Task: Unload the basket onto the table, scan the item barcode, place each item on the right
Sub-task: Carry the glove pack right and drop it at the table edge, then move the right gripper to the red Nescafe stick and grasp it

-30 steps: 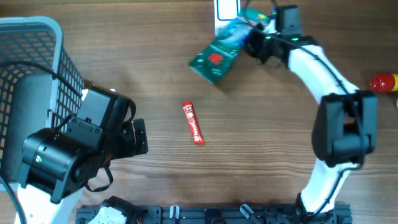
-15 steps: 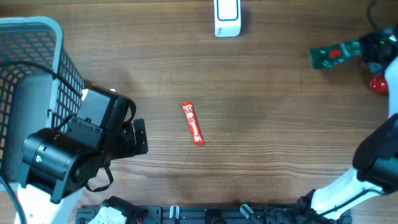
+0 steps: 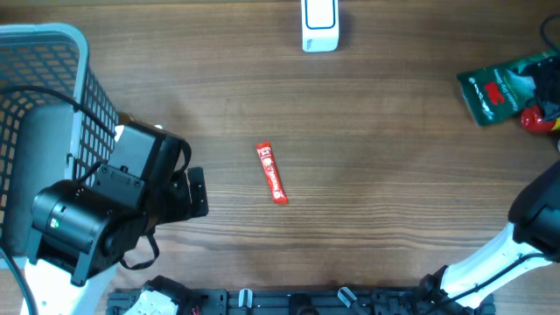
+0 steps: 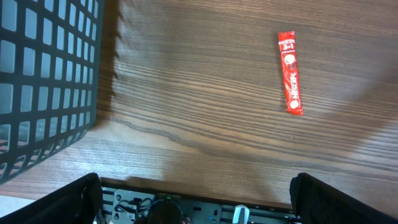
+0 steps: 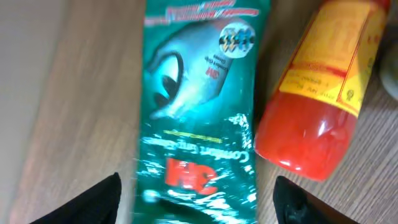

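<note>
A green 3M packet [image 3: 499, 86] lies flat at the table's far right edge, next to a red bottle [image 3: 537, 120]. In the right wrist view the packet [image 5: 202, 106] runs up the middle, and my right gripper [image 5: 196, 208] stands open over its near end, a gap showing on each side. A white scanner [image 3: 318, 24] stands at the top middle. A red sachet stick [image 3: 271, 173] lies at the table's centre and also shows as a red sachet [image 4: 290, 73] in the left wrist view. My left gripper [image 4: 196, 205] is open, holding nothing, well short of that sachet.
A grey mesh basket [image 3: 52, 96] fills the far left, its wall [image 4: 43, 81] close beside the left gripper. The red bottle [image 5: 323, 93] lies just right of the packet. The left arm's black body [image 3: 105, 210] sits at the lower left.
The right gripper carried the green packet from beside the scanner to the far right edge, then opened. The packet now lies beside the red bottle. The left arm has not moved.
</note>
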### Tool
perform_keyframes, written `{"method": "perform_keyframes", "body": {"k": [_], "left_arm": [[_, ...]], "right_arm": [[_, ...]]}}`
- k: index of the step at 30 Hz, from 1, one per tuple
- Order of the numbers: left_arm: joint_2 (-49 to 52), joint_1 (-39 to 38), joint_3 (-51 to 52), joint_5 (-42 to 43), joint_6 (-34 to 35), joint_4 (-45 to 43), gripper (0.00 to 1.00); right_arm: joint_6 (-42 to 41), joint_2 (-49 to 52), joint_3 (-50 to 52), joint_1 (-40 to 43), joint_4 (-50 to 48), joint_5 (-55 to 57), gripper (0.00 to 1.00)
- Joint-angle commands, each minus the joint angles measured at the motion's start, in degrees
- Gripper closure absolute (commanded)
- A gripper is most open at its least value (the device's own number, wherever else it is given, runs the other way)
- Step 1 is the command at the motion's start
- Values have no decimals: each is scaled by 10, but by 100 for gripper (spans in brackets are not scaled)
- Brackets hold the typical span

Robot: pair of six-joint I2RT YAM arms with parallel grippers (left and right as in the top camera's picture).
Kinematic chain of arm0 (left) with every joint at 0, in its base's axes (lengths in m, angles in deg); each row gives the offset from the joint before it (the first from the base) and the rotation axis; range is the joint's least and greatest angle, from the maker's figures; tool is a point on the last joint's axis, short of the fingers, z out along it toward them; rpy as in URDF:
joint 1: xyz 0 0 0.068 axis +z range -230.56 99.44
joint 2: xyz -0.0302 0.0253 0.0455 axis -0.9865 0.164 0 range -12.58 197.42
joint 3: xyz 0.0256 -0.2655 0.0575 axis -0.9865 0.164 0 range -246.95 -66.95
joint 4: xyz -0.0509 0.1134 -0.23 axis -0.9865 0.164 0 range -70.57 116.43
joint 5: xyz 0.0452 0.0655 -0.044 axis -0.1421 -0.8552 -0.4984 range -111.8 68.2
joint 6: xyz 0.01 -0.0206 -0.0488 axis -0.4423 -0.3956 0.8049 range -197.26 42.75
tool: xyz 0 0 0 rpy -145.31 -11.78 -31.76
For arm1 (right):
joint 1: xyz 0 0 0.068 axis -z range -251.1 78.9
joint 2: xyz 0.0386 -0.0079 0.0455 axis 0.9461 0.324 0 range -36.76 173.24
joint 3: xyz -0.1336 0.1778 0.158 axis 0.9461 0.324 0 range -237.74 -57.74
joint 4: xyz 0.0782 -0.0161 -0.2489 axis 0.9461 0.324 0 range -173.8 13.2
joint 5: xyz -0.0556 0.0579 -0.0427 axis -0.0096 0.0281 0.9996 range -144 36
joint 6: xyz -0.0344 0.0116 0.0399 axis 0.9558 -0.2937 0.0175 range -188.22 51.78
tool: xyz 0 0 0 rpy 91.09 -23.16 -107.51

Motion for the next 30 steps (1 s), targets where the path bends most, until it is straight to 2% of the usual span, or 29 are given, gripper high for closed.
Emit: {"method": "perform_keyframes", "body": {"k": [1,5,8,12,15,18,20,23,24,25,30], "left_arm": [[-1,2,-4,-7,6,0,0],[-1,2,-4,-7,6,0,0],[-1,2,-4,-7,6,0,0],[-1,2,-4,-7,6,0,0],[-1,2,-4,-7,6,0,0],[-1,2,-4,-7,6,0,0],[-1,2,-4,-7,6,0,0],[-1,2,-4,-7,6,0,0],[-1,2,-4,-7,6,0,0],[-1,2,-4,-7,6,0,0],[-1,2,-4,-7,6,0,0]], "right_arm": [[25,-76,-35,-10,32,-102,0],[35,-133,-35,-34,107,-190,1],[42,-161,-35,-86,180,-199,1],[106,-165,-33,-190,246,-209,3],[169,-161,-11,-301,263,-209,3],[174,-160,34,-420,233,-148,5],[169,-158,69,-493,194,-83,18],[170,-150,107,-580,147,-27,18],[170,-145,117,-608,131,-16,9],[170,-142,124,-633,120,-16,5],[171,-99,141,-723,57,33,11]]}}
